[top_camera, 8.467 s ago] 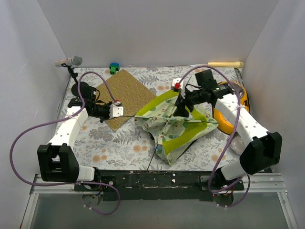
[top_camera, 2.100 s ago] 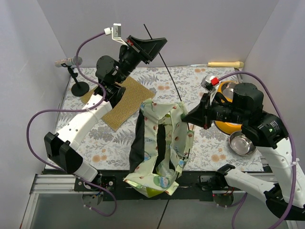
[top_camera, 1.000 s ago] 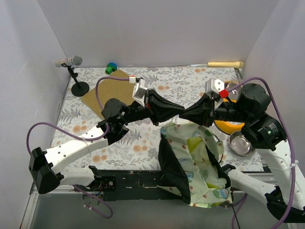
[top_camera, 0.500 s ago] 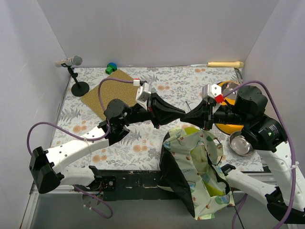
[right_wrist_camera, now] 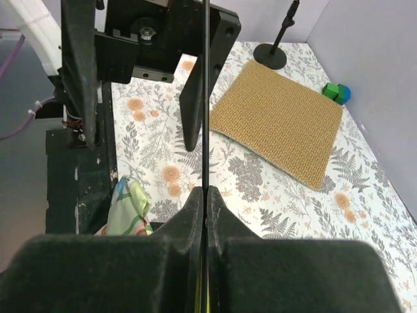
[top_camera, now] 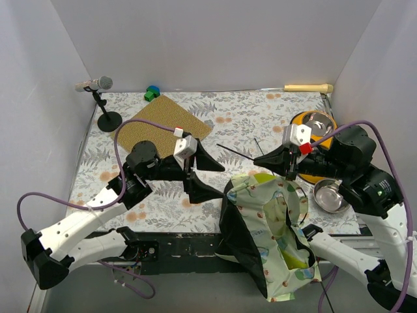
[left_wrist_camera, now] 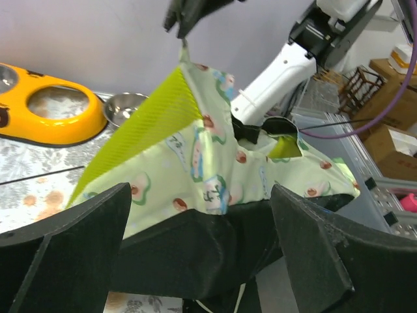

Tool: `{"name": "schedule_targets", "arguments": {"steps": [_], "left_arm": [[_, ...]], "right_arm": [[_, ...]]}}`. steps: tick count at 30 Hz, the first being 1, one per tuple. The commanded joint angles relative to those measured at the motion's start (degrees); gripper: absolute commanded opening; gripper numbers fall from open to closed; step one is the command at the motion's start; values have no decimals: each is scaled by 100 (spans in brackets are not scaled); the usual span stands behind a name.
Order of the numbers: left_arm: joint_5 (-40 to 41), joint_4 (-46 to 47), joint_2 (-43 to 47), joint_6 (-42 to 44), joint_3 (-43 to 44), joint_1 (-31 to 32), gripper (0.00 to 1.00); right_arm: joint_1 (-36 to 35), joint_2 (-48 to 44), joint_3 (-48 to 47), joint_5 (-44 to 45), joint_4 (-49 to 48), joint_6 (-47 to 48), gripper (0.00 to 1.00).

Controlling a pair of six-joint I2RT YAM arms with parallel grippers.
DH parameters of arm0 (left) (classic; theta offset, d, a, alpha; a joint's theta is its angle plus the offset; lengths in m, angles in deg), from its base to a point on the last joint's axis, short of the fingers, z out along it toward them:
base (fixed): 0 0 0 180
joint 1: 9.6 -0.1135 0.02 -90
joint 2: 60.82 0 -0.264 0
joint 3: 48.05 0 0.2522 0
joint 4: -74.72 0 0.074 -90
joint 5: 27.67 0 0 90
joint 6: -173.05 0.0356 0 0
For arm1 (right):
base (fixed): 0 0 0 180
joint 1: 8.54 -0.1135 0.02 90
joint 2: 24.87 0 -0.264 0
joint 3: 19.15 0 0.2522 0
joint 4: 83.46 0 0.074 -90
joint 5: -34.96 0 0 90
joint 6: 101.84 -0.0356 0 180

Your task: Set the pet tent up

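Left claw [top_camera: 221,182] withdrawn — floral tabletop [top_camera: 247,120]

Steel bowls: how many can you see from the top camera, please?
2: one bowl in the orange feeder far right, another bowl loose on the table nearer; the right arm may hide more.

Bare floral counter [top_camera: 247,120] at the back gives passage; the hanging cream-green fabric tent [top_camera: 267,222] fills the near right, orange double bowl [top_camera: 328,130] and steel bowl [top_camera: 329,195] beside it.
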Motion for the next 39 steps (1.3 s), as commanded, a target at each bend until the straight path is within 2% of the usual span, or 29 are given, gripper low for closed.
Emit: {"name": "schedule_targets", "arguments": {"steps": [1,3,6,9,15,20,26,29,32,37,38,39], "left_arm": [[-101,156,-166,245,-191,276,86],[311,360,-236,341,27,276,82],[866,132,-377,317,677,92,74],[902,290,-316,-88,985,-207,66],[875,623,-491,-457,1460,-207,48],[753,878,-588,-537,1479,-207,34],[604,818,-492,-563,1329,-207,33],[463,773,-439,-642,1259,-207,44],[296,738,-404,-721,1189,-207,45],[296,826,-474,-818,1101,-207,27],[270,878,-483,-844,1101,-207,22],[235,940,-509,-879,1101,-207,12]], "right_arm": [[-70,211,34,-60,1209,455,1],[-70,167,86,-43,1298,562,1],[-70,44,139,1,1386,702,1],[-70,53,139,10,1500,747,1],[-70,-35,271,-16,1430,738,1],[-70,-26,236,1,1369,703,1],[-70,-61,262,19,1334,650,1],[-70,-44,271,36,1334,641,1],[-70,-53,280,28,1290,641,1],[-70,-70,297,-8,1246,668,1],[-70,-70,306,-25,1228,668,1],[-62,-88,315,-43,1237,685,1]]}}
